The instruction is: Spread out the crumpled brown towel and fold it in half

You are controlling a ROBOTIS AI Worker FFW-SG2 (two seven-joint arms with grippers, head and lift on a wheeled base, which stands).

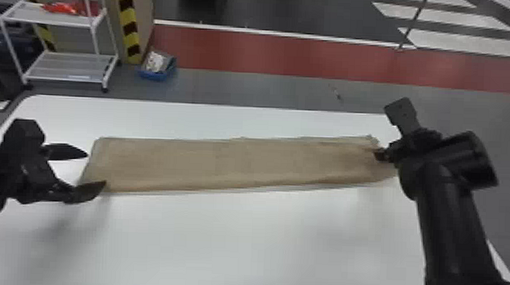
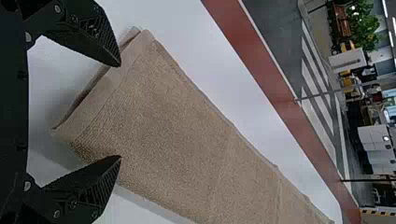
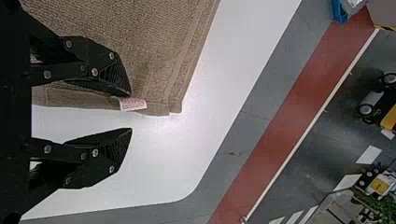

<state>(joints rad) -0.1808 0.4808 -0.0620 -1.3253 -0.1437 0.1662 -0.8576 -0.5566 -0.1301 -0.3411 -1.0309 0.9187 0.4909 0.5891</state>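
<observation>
1. A brown towel point(image 1: 233, 163) lies on a white desk point(image 1: 238, 240) as a long, narrow, mostly flat strip running left to right. Stacked layers show at its left end, and its surface has a few soft ridges.
2. The left gripper point(image 1: 95, 168) is at the towel's left end. Its jaws stand wide apart, grasping nothing. In the head view, the far jaw's tip is just beside the towel's end, while the near jaw's tip overlaps the near corner. The left wrist view shows the layered end reaching into the space between the jaws; whether either touches the cloth, I cannot tell.
3. The right gripper point(image 1: 384, 130) is at the towel's right end, its jaws also parted and empty. In the right wrist view, one jaw overlaps the cloth near a small white label point(image 3: 133, 103) at the towel's edge; the other is over the desk, beyond that edge. Contact with the cloth cannot be told.
4. Beyond the desk, to the left, stand a white wire shelf cart point(image 1: 70, 66) and a blue bin point(image 1: 157, 74) on the floor.
</observation>
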